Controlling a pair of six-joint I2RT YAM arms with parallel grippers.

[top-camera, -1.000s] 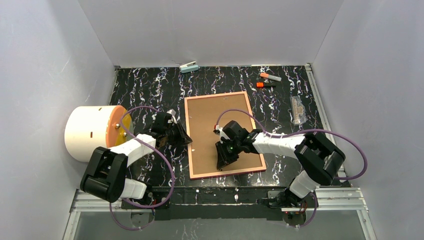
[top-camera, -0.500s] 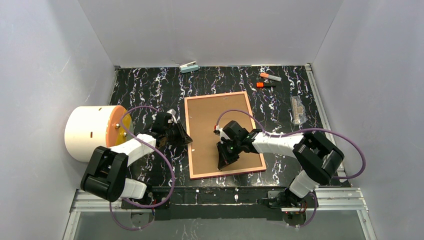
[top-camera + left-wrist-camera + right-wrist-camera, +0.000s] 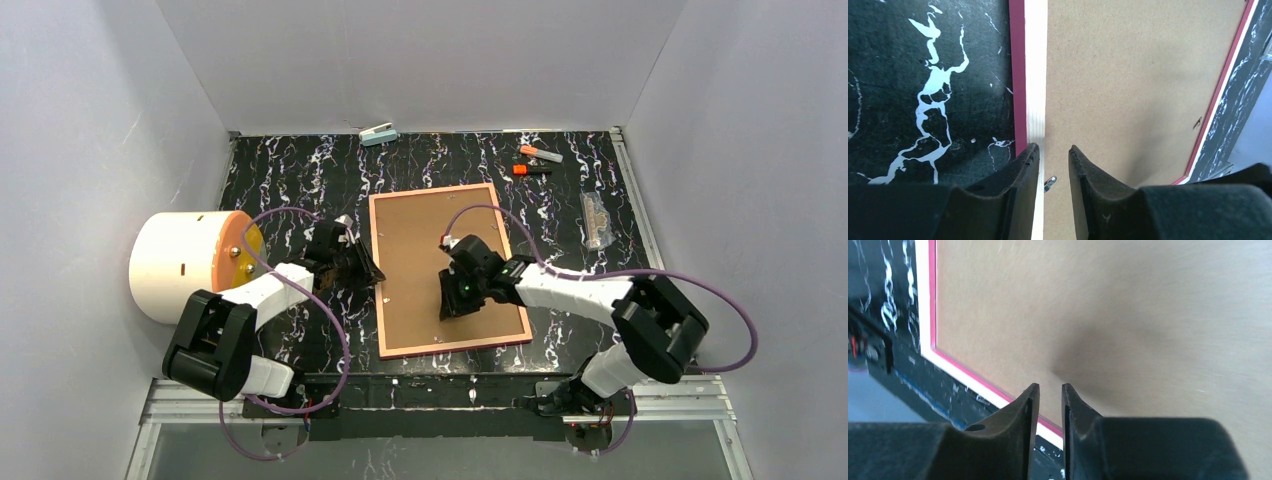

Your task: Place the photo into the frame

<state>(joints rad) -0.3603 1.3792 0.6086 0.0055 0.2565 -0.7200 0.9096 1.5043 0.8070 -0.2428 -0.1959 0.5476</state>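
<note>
The frame (image 3: 455, 346) lies face down on the black marble table, with its pale back and thin pink edge showing. The brown backing board (image 3: 420, 235) sits inside it. The photo is hidden. My left gripper (image 3: 368, 272) is at the frame's left rail (image 3: 1035, 75), jaws a little apart. A small metal tab (image 3: 1050, 183) shows between them. My right gripper (image 3: 448, 310) hovers low over the lower middle of the board (image 3: 1123, 300). Its jaws are nearly together with nothing between them. The frame's rim (image 3: 923, 305) shows beyond them.
A white cylinder with an orange face (image 3: 185, 262) stands at the left, close to my left arm. A small teal stapler (image 3: 379, 134) lies at the back edge. Two orange-capped markers (image 3: 540, 153) and a clear packet (image 3: 596, 220) lie at the back right.
My right gripper has moved a little farther up the board. My left gripper has stayed at the frame's left rail.
</note>
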